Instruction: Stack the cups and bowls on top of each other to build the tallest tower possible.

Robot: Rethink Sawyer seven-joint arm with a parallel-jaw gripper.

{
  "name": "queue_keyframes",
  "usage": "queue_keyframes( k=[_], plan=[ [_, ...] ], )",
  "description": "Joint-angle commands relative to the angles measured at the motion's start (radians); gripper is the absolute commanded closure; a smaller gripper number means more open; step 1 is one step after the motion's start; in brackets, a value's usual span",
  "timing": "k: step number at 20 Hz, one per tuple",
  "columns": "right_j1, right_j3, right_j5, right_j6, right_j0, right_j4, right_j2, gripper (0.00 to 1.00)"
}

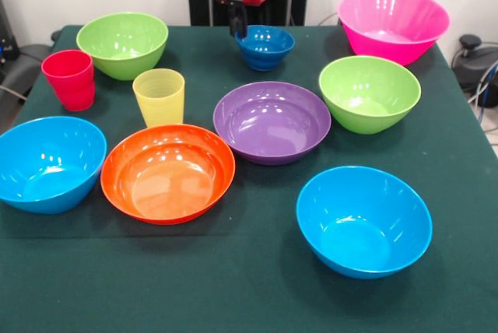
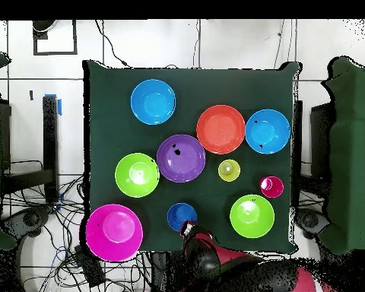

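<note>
Gripper hangs at the small dark blue bowl, at its rim on the side toward the lime bowl; it's closed, but you can't tell from either view if it grips the rim yet. No tower yet: all bowls and both cups sit apart on the table.

Risks: a rim pinch could tip or skid that glossy bowl. Swing it low and you'll probably clip the purple bowl or the yellow cup, which looks light and likely to topple. The red cup sits just beside the lime bowl.

Edges: pink bowl sits at a table corner w/ its rim overhanging, so a nudge may drop it. Most open room is btwn the orange bowl and the light blue bowl, plus the strip past them.
</note>
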Motion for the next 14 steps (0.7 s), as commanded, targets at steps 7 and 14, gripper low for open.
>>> queue_keyframes(
  k=[7, 14],
  plan=[
    [0.006, -0.183, 0.127, 0.036, 0.017, -0.015, 0.045, 1.0],
    [0.005, -0.181, 0.129, 0.034, 0.007, -0.028, 0.049, 1.0]
  ],
)
